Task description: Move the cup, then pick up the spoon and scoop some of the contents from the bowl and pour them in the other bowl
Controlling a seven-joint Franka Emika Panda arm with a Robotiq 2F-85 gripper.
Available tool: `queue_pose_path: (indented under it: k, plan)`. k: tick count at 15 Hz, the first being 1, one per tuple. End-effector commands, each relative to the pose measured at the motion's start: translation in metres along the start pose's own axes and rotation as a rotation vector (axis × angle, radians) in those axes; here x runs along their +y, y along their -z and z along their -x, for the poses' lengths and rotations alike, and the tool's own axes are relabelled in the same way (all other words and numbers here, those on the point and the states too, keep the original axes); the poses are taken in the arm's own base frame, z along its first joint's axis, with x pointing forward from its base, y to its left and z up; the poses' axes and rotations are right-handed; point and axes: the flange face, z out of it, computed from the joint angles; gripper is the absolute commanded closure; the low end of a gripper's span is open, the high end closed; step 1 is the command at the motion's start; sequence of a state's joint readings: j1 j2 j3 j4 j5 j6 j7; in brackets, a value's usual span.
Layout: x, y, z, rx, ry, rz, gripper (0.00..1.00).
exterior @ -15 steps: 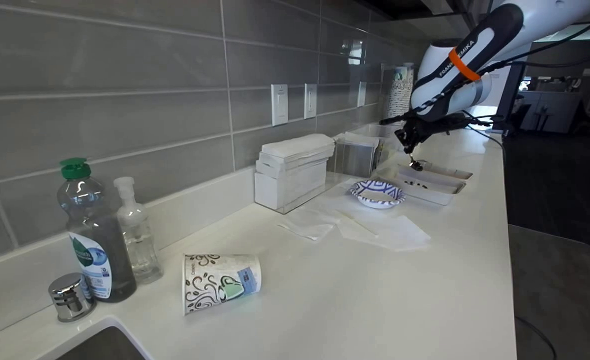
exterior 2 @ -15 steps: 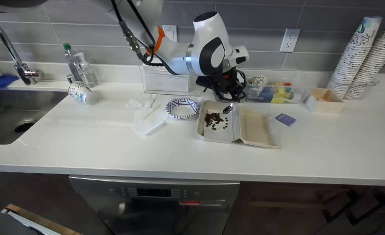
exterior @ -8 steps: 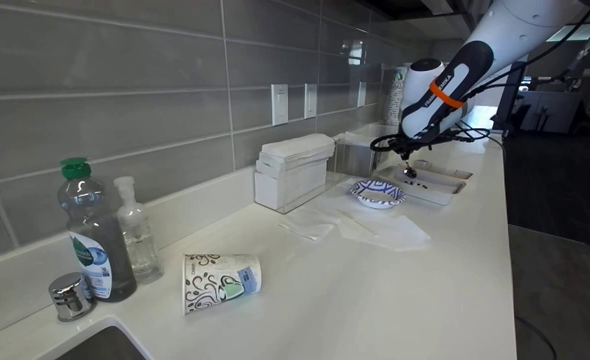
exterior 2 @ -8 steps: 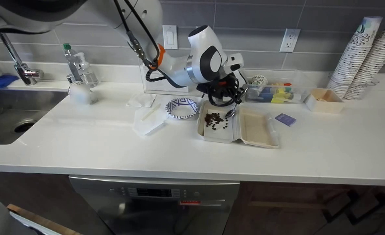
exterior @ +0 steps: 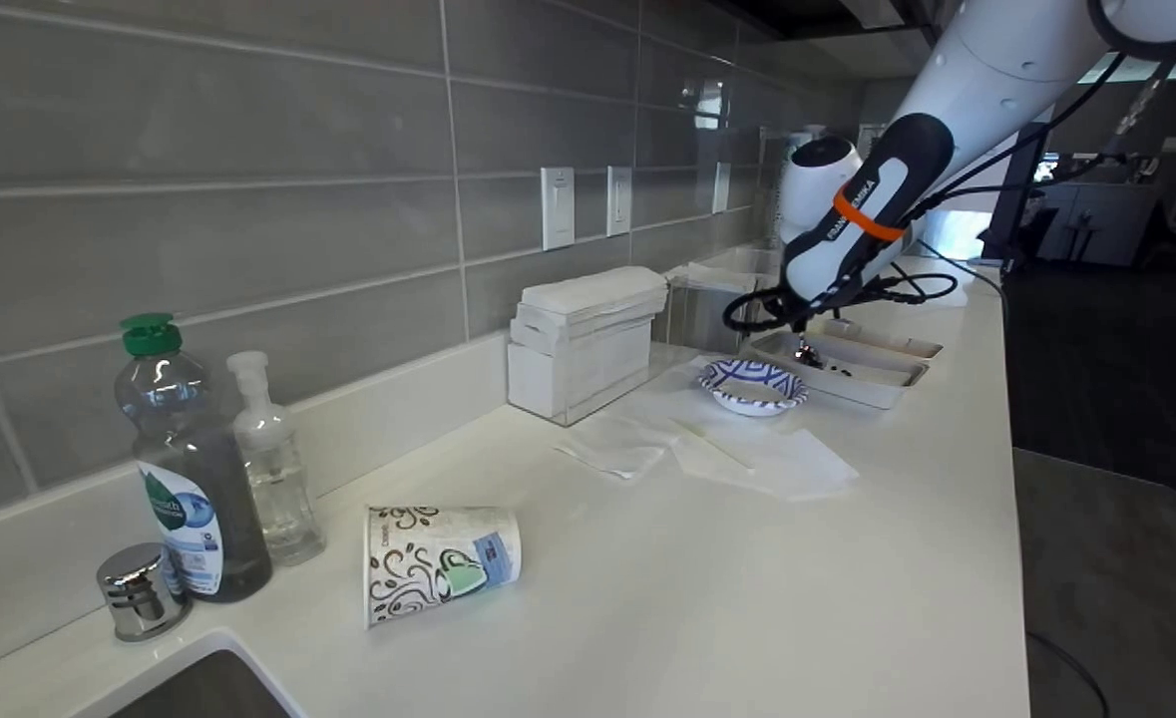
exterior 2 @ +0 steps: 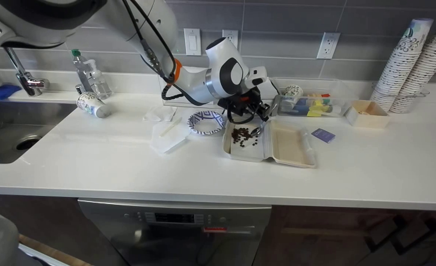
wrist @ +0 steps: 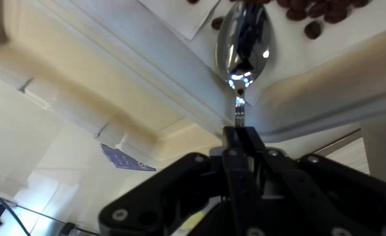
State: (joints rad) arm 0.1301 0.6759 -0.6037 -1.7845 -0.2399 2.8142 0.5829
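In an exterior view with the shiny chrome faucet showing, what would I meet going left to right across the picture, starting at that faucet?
Chrome faucet, white patterned paper cup on its side, white paper napkin, blue-and-white patterned bowl, small shiny metal spoon, purple card, cream open-topped box, leaning stacks of paper cups.

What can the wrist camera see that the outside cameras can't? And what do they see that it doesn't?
Only the wrist view clearly shows how the end effector pinches the handle of the spoon; from outside, that spot is too small and dark to make out.

Only the exterior views show the paper cup lying on its side, the blue-patterned bowl and the green-capped bottle.

All of them show the spoon's shiny scoop end, dark beans and at least part of the open box.
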Motion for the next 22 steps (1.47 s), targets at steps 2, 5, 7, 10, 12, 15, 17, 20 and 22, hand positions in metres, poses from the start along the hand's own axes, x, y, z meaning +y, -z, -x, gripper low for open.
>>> queue_pose_path:
  k: [2,5,7,10,12,15,17,20,22]
  plan:
    - [-0.006,0.000,0.002,-0.004,-0.017,0.015,0.98]
    - [-0.009,0.002,0.003,-0.013,-0.016,0.008,0.98]
    - [-0.010,0.003,0.005,-0.019,-0.013,0.004,0.98]
    - [-0.012,0.005,0.007,-0.028,-0.014,-0.003,0.98]
    - [-0.013,0.007,0.008,-0.035,-0.016,-0.008,0.98]
    - [-0.013,0.012,0.006,-0.020,-0.026,-0.016,0.98]
    - [-0.009,0.016,0.004,-0.019,-0.044,-0.020,0.98]
    - [-0.004,0.020,0.002,-0.024,-0.066,-0.030,0.98]
    - [-0.004,0.019,0.002,-0.023,-0.067,-0.032,0.98]
